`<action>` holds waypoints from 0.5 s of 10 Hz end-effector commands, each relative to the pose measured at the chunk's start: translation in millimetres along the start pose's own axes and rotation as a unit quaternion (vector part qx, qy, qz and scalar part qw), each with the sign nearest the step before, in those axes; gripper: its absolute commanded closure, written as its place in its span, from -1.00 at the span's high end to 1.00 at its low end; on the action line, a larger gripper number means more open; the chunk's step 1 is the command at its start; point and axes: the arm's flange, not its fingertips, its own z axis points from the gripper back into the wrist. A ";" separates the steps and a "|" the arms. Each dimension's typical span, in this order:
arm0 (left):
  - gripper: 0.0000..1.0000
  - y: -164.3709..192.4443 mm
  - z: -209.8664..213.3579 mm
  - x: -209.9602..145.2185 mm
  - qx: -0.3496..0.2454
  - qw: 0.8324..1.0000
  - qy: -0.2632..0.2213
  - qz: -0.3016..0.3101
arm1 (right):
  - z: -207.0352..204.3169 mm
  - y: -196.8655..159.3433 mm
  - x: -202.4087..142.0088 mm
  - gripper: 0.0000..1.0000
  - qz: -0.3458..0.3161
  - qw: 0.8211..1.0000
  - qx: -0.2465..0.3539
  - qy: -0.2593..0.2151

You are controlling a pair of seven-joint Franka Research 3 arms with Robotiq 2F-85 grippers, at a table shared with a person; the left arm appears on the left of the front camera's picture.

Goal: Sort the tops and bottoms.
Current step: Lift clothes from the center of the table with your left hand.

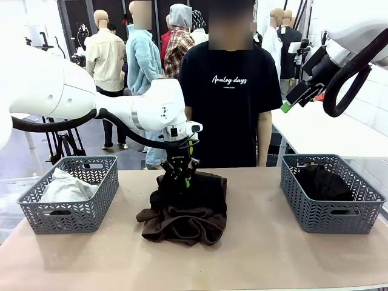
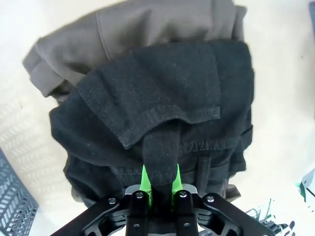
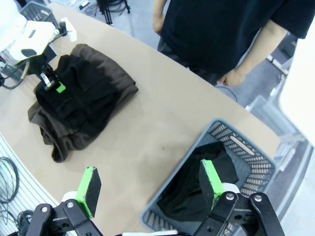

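Pretty simple setup: a beige counter (image 1: pixel 267 257) is stretched across the lower frame. A grey lattice basket (image 1: pixel 66 213) is parked at left, a second basket (image 1: pixel 327 218) at right, and a dark brown fleece garment (image 1: pixel 182 229) is heaped mid-frame, well apart from both.

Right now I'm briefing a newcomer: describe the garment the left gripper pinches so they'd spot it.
On the table, between the left basket and right basket, lies a clothes pile. The left gripper is shut on its top piece: the black garment, lying over larger brown fleece.

A tan table (image 1: pixel 254 242) lies under the left gripper (image 1: pixel 181 179). A white table (image 1: pixel 327 130) stands far to its right. The floor (image 1: pixel 134 159) behind it is grey.
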 end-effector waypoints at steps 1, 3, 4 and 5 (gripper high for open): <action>-1.00 -13.2 84.4 -19.7 0.071 0.991 -0.110 -0.032 | 0.3 0.4 2.9 1.00 -0.007 1.000 -0.007 0.009; -1.00 -41.0 155.0 -39.6 0.115 0.970 -0.204 -0.064 | 0.3 0.4 2.9 1.00 -0.007 1.000 -0.007 0.009; -1.00 -51.9 176.8 -48.9 0.087 0.971 -0.205 -0.087 | 0.3 0.4 2.9 1.00 -0.007 1.000 -0.007 0.009; -1.00 -58.5 198.1 -57.1 0.083 0.969 -0.208 -0.106 | 0.3 0.4 2.9 1.00 -0.007 1.000 -0.007 0.009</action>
